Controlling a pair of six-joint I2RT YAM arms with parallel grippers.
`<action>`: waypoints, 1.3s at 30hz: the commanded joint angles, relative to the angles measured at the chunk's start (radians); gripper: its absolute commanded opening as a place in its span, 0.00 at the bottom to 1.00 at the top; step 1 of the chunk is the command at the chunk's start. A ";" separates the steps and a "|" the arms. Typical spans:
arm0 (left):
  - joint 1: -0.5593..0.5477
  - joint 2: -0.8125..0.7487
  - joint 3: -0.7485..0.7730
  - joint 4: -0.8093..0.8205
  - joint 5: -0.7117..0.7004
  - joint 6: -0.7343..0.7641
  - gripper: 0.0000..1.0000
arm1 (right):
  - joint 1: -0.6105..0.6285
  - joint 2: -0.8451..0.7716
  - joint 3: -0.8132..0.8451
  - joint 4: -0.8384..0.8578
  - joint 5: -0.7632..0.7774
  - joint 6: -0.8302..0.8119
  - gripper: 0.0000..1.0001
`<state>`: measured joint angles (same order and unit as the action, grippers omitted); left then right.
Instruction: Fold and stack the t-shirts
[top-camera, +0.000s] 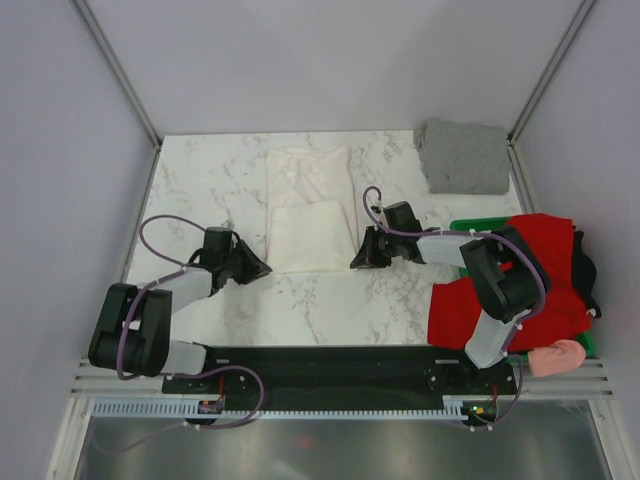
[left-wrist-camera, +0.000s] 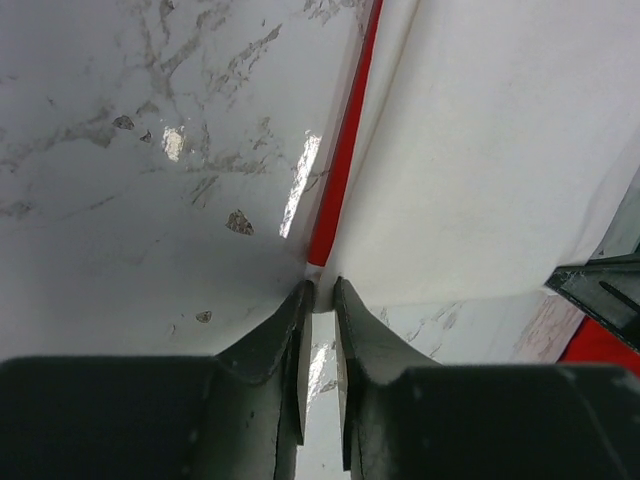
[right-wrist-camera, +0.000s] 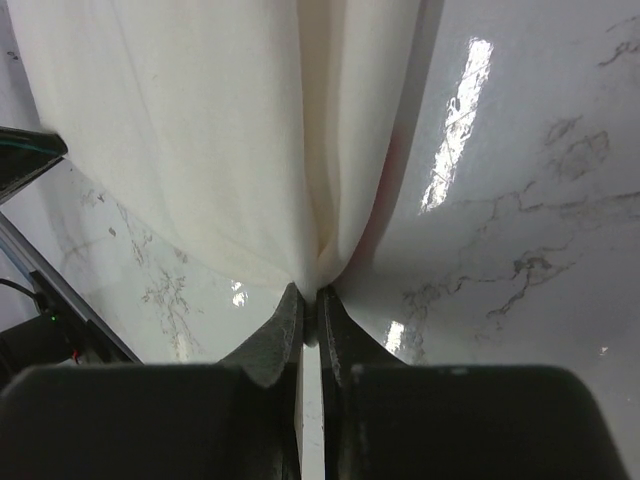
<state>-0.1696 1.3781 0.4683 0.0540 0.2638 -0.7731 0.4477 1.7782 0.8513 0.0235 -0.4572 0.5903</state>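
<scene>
While the white t-shirt (top-camera: 308, 215) lay lengthwise in the middle of the marble table (top-camera: 200, 180), its near part doubled back on itself as a paler rectangle, both arms reached in to its near edge. The left gripper (top-camera: 262, 270) sat at the near-left corner, low on the tabletop. In the left wrist view its 2 jaws stood almost together, a thin slit between them, and the corner of the cloth (left-wrist-camera: 500, 150) ran in between the tips (left-wrist-camera: 322, 290), with a red strip (left-wrist-camera: 345, 150) showing along that edge. The right gripper (top-camera: 357, 262) was at the near-right corner. Its wrist view showed the jaws pressed together (right-wrist-camera: 311, 297) on a gathered tuck of the white fabric (right-wrist-camera: 200, 130).

At the far-right corner of the table lay the grey folded shirt (top-camera: 463, 155), well apart from the white one. On the right, the red shirt (top-camera: 455, 310) was heaped over the green crate (top-camera: 480, 224), with the pink shirt (top-camera: 558, 357) at the heap's near end.
</scene>
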 joint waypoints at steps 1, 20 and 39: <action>0.001 0.025 0.016 0.029 -0.009 -0.015 0.19 | 0.005 0.029 -0.028 -0.037 0.028 -0.017 0.08; -0.094 -0.670 0.099 -0.578 -0.043 -0.095 0.02 | 0.037 -0.501 -0.038 -0.472 0.115 0.032 0.00; -0.140 -0.674 0.559 -0.996 -0.181 -0.066 0.02 | 0.203 -0.597 0.362 -0.901 0.446 0.057 0.00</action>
<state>-0.3161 0.6350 0.9707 -0.9020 0.2073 -0.8612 0.6601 1.1065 1.1099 -0.7639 -0.1646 0.7136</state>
